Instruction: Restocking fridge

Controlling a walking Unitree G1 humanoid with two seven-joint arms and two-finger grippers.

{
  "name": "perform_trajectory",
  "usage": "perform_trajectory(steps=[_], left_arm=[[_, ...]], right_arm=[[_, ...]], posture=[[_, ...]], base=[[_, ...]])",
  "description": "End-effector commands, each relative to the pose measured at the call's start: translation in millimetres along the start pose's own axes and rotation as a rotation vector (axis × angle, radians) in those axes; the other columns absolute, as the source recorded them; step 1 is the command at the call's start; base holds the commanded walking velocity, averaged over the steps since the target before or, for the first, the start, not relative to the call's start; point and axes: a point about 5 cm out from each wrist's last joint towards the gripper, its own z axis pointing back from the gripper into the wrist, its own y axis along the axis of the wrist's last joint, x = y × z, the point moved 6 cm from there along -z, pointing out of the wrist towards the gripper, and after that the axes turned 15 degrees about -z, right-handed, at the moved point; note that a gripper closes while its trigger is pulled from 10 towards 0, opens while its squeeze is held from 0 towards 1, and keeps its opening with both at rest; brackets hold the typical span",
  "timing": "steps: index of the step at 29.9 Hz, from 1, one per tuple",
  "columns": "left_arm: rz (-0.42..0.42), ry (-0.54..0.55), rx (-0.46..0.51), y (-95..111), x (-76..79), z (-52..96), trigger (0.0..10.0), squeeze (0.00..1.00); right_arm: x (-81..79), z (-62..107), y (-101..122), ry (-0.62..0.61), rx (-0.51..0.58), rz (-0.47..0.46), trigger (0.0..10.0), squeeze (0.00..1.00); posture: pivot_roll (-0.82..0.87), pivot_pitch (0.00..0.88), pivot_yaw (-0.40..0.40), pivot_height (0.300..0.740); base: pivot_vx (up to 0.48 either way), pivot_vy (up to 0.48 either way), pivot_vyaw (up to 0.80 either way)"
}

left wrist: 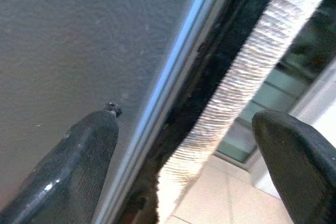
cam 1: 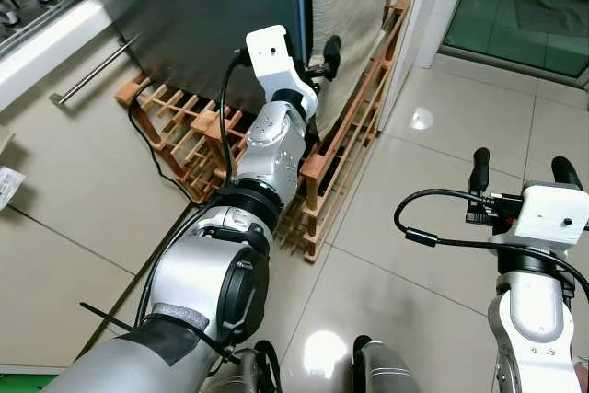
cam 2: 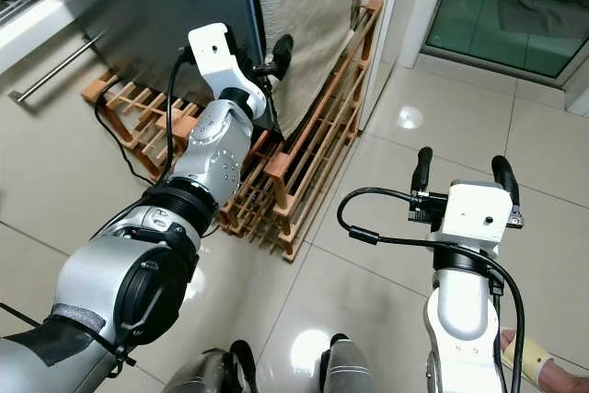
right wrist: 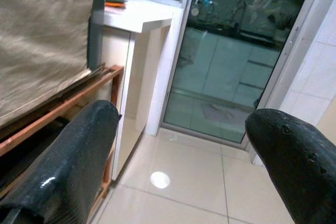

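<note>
The left end effector [left wrist: 184,156], fingers spread, straddles the front edge of the dark fridge door [cam 1: 193,16] above the wooden rack [cam 1: 340,163]; the right end effector [cam 1: 526,172] hovers spread, well right of the fridge door

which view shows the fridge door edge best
The left wrist view: the fridge door edge runs between the open left tool fingers, close up. Both eye views show it from above with the left tool reaching at it. The right wrist view looks past the cloth-covered fridge side to the glass door.
</note>
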Motion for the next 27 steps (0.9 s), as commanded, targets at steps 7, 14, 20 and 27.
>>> perform_trajectory(steps=[7,14,20,27], left_arm=[[-0.061,-0.201,0.037,-4,46.9,12.3,10.0,0.0],[-0.075,-0.155,0.063,-4,27.0,31.3,10.0,0.0],[-0.177,-0.017,0.088,6,-17.2,67.1,10.0,0.0],[-0.335,0.166,0.1,18,-57.4,90.6,10.0,0.0]], right_arm=[[1.7,1.3,6,-0.001,0.009,0.002,10.0,0.23],[2.9,-2.2,11,0.0,0.026,-0.001,10.0,0.23],[-1.9,-15.8,29,0.005,0.093,-0.032,10.0,0.23],[-3.2,-21.8,33,0.018,0.123,-0.04,10.0,0.23]], posture=[[-0.31,0.228,0.099,0.732],[-0.3,0.205,0.092,0.732],[-0.25,0.145,0.078,0.732],[-0.22,0.062,0.06,0.732]], base=[[0.0,0.0,0.0],[0.0,0.0,0.0],[0.0,0.0,0.0],[0.0,0.0,0.0]])
